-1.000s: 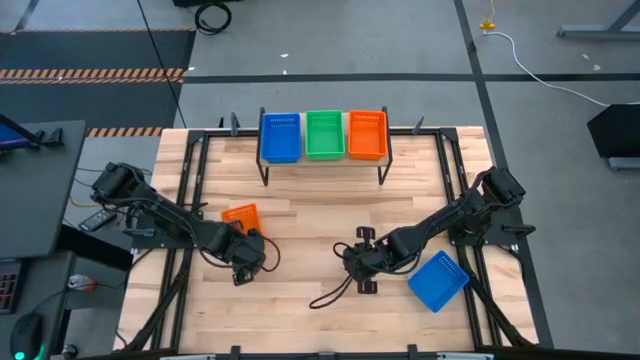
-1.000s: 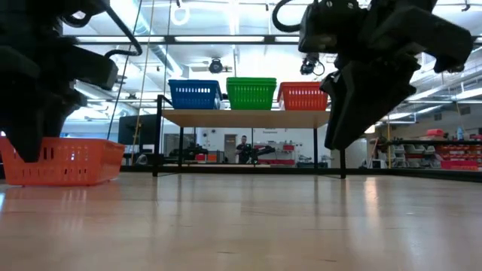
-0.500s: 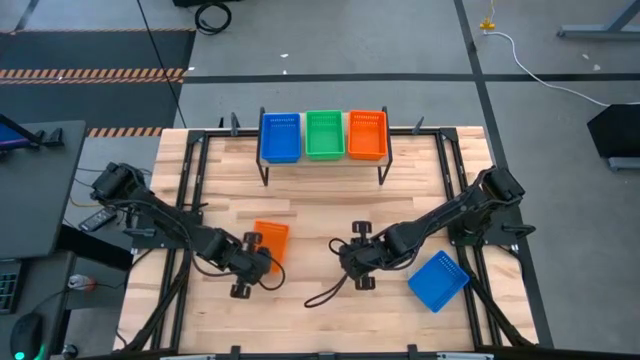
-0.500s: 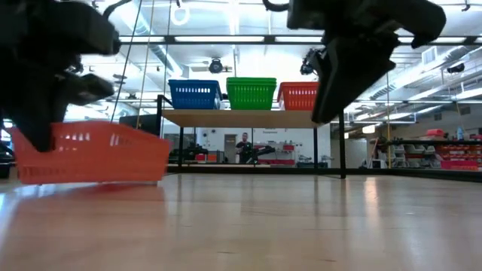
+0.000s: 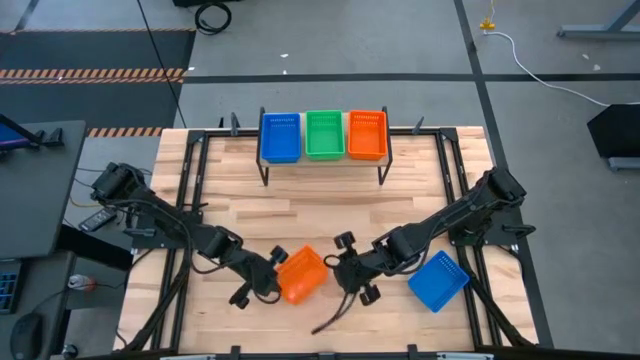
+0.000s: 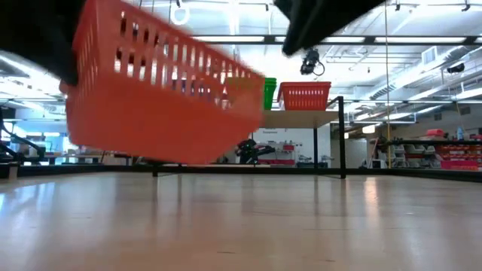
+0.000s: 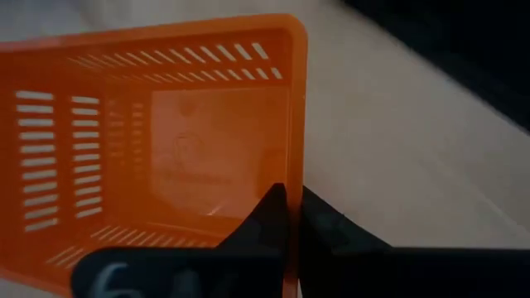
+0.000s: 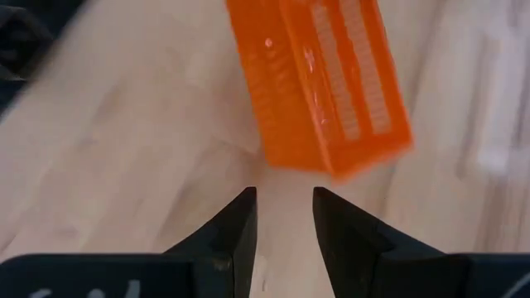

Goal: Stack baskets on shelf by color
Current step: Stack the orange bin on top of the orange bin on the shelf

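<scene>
Low view: the word "Equipment" shows on the far wall. Nearest, the left gripper (image 5: 268,285) is clamped on the wall of an orange basket (image 5: 302,274), carried tilted above the wooden table (image 5: 300,215). Just beside that basket's far side, the right gripper (image 5: 350,277) hangs with its fingers (image 8: 236,228) apart and nothing between them. Out of this view, a blue basket (image 5: 438,280) lies on the table beside the right gripper. Farther off, the shelf (image 5: 322,160) bears blue, green and orange baskets side by side. Beyond is a lit workshop.
</scene>
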{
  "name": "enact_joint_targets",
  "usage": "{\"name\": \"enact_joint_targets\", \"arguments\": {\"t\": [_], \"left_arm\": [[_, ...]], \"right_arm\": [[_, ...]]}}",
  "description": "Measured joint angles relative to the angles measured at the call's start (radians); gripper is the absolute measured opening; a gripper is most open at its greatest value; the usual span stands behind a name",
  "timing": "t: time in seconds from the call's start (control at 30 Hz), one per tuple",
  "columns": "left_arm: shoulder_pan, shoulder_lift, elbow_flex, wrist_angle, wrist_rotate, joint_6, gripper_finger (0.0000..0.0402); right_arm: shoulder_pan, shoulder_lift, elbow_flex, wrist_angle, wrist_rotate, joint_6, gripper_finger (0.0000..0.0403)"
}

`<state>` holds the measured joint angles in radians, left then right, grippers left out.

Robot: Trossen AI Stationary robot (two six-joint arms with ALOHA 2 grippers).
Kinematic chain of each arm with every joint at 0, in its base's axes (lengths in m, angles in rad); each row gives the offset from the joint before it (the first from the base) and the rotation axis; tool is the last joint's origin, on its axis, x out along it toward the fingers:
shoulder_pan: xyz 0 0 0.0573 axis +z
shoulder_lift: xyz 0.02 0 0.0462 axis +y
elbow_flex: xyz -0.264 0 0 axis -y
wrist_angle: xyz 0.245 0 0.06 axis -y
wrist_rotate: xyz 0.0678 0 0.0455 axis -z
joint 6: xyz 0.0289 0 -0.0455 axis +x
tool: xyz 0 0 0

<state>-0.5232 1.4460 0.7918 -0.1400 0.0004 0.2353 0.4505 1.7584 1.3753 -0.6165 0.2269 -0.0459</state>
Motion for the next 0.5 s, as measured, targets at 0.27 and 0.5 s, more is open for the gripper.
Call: {"name": "enact_joint_targets", "arguments": {"t": [0.27,0.5], "left_arm": [[0.039,0.0,0.0,0.221,0.215,0.102,0.001],[0.039,0.0,-0.001,0.373,0.348,0.127,0.001]], "right_arm": [[0.028,-0.001,0.06,0.034,-0.1,-0.238,0.0126],[0.04,-0.001,0.098,0.099,-0.257,-0.264,0.0126]]}}
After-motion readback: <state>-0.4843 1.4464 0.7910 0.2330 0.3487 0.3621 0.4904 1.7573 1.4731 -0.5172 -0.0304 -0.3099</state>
